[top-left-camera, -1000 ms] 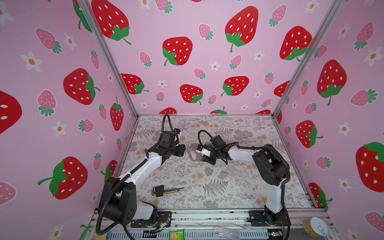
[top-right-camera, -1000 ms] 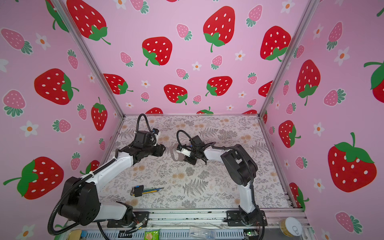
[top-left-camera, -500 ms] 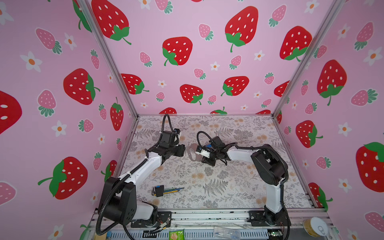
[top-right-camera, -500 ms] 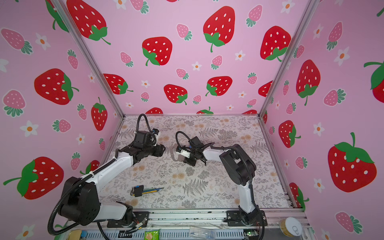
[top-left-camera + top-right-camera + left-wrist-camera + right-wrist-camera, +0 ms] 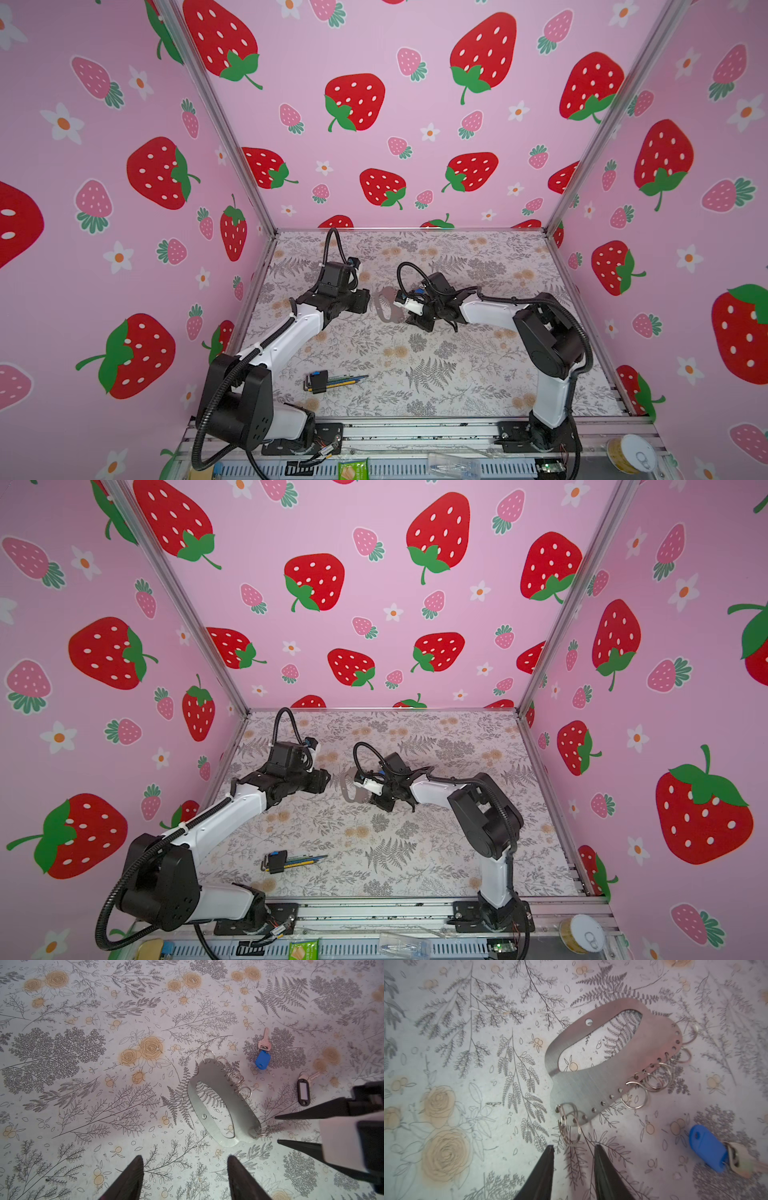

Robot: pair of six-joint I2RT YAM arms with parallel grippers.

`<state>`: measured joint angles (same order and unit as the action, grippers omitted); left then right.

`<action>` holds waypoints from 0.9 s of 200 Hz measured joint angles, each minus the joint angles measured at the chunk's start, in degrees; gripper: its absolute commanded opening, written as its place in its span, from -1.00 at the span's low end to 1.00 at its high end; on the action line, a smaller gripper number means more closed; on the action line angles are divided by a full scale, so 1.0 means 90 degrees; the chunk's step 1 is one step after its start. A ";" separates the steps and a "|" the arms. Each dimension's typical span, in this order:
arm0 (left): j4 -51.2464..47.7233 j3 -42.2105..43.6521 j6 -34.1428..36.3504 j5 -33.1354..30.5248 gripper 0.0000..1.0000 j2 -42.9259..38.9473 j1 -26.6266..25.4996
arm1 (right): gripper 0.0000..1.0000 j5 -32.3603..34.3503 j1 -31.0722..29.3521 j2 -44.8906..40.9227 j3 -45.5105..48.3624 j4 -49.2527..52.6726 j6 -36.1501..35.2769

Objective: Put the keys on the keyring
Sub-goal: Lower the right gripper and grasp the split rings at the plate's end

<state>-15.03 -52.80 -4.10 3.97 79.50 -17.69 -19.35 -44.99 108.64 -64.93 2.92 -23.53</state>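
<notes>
The keyring (image 5: 222, 1105) (image 5: 383, 306) (image 5: 349, 789) is a flat grey holder with an oval cut-out and small metal rings (image 5: 568, 1124) along one edge. It lies flat on the floral mat between both arms. Two keys lie apart from it: one with a blue tag (image 5: 262, 1059) (image 5: 708, 1151), one with a black-rimmed white tag (image 5: 303, 1093). My right gripper (image 5: 574, 1147) (image 5: 276, 1129) is open and empty, its tips just short of the end rings. My left gripper (image 5: 185, 1159) (image 5: 368, 300) is wide open and empty, hovering short of the keyring's other end.
A hex-key bundle in a black and blue holder (image 5: 328, 380) (image 5: 286, 860) lies on the mat near the front, left of centre. Pink strawberry walls enclose the mat on three sides. In both top views the keys are mostly hidden by my right arm.
My right gripper's jaws have widened a little beside the keyring's end rings. The left arm has stayed put. Nothing has been picked up.
</notes>
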 measured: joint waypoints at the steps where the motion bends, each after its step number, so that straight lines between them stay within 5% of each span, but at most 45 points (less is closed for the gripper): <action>1: 0.0000 0.0000 0.0000 0.0000 0.32 0.0000 0.0000 | -0.41 -0.0012 0.0000 -0.0015 0.0000 -0.0005 0.0007; 67: 0.0005 0.0134 0.0007 -0.0061 0.33 0.0000 0.0000 | -0.47 -0.0964 0.0000 -0.0153 0.0097 0.0053 0.0219; 180: 0.0022 0.0197 0.0053 -0.0141 0.43 0.0000 0.0000 | -0.42 -0.0595 0.0000 0.0364 -0.0036 0.0274 0.0427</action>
<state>-14.83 -51.03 -3.62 2.70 79.50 -17.69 -24.71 -44.99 111.92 -65.25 5.39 -19.68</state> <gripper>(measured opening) 0.712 0.282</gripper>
